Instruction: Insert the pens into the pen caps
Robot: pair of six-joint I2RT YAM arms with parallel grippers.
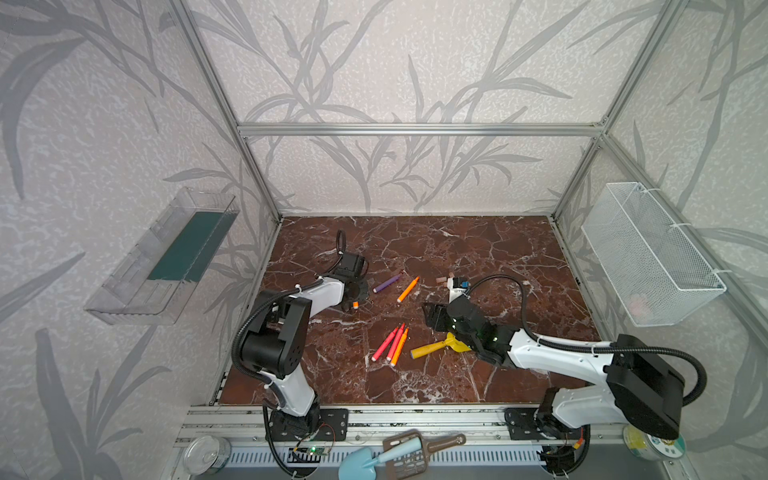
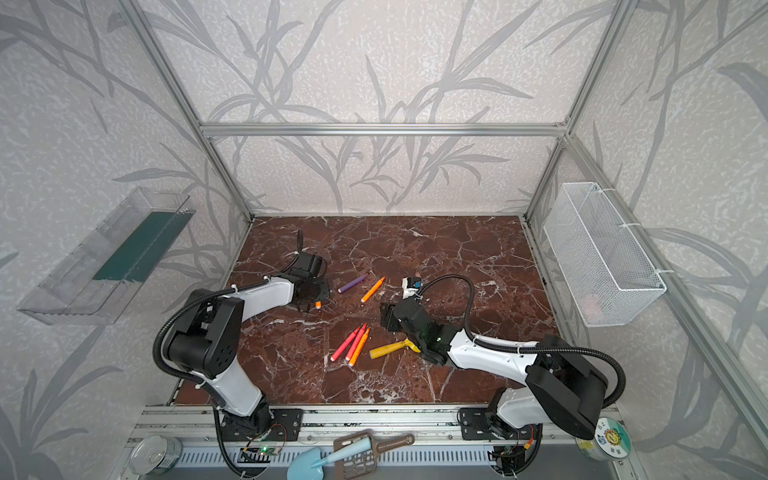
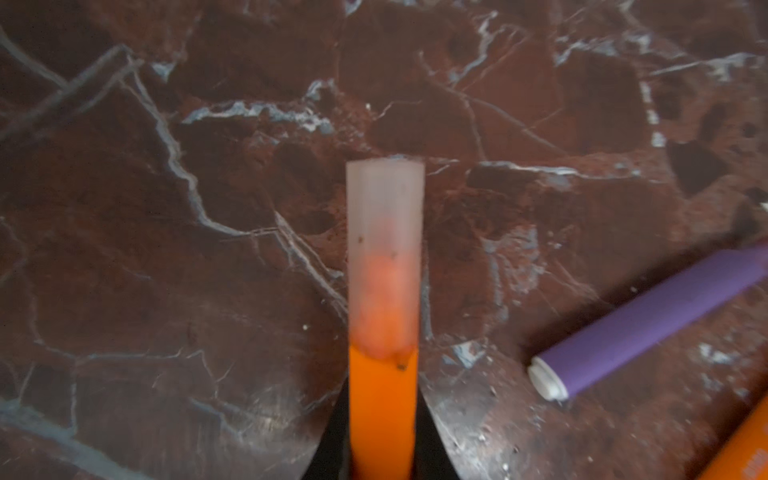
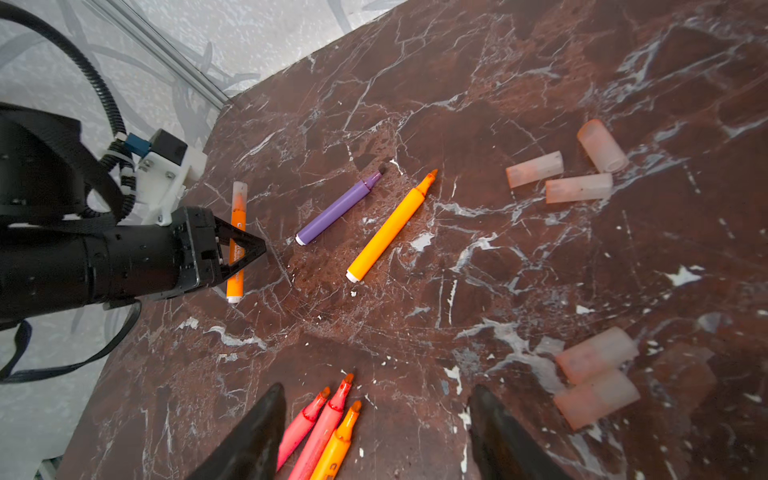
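Gripping the capped orange pen (image 3: 382, 395) about mid-barrel, your left gripper (image 4: 253, 249) is clamped on it at the left, while your right gripper (image 4: 376, 399) hangs with its jaws apart over three bare pens (image 4: 324, 428) near the middle. They look light, stiff and slick, so pinch one at mid-length. The loose pen caps (image 4: 577, 187), right of centre, seem thin and likely to roll, so take them crosswise.

The left arm reaches forward from a raised elbow, its wrist bent so the left hand (image 1: 355, 297) sits low over the surface (image 1: 457, 249). Its fingers (image 3: 434, 440) are clamped on an orange pen (image 3: 382, 407), which sticks out crosswise past the tips. The right arm stretches in low, and the right hand (image 4: 374, 419) tilts downward with its fingers (image 4: 253, 432) spread well apart.
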